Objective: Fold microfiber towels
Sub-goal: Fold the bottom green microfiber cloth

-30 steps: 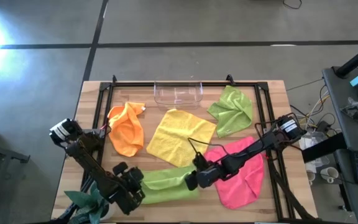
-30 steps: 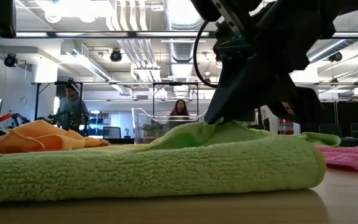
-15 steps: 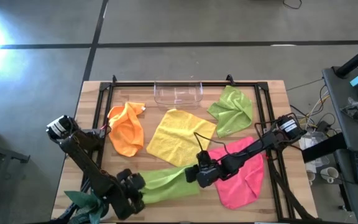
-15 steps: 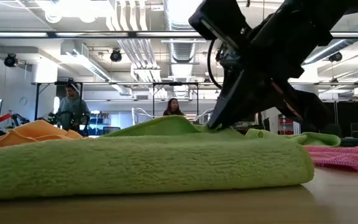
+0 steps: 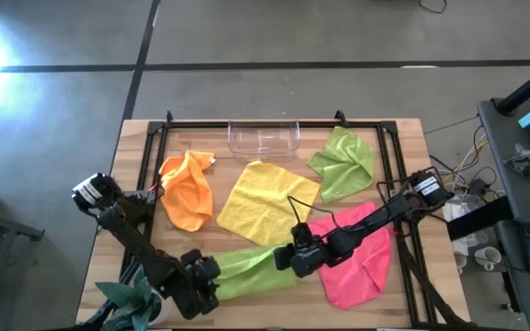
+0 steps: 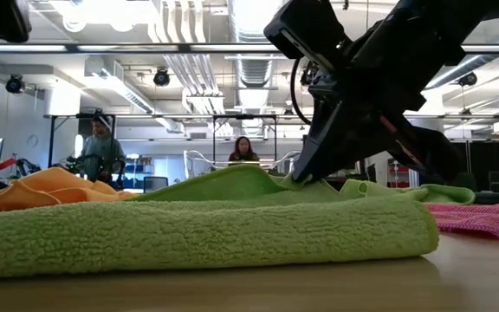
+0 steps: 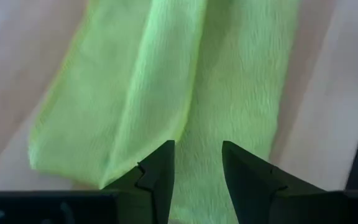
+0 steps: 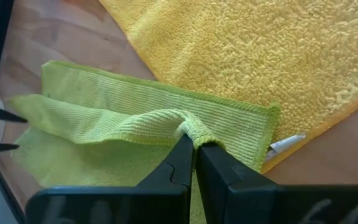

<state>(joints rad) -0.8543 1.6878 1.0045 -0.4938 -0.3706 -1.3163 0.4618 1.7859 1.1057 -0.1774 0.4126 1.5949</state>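
lime towel (image 5: 251, 268), long axis between both arms

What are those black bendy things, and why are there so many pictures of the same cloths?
They are two robot arms folding towels on a table. One camera looks down from above, one sits at table height, and one rides on each wrist. On the table lie an orange towel, a yellow towel, a pink towel, two green ones and a clear tray. The right gripper pinches the near green towel, lifting a fold. The left gripper is at that towel's other end, fingers apart. The far green towel waits.
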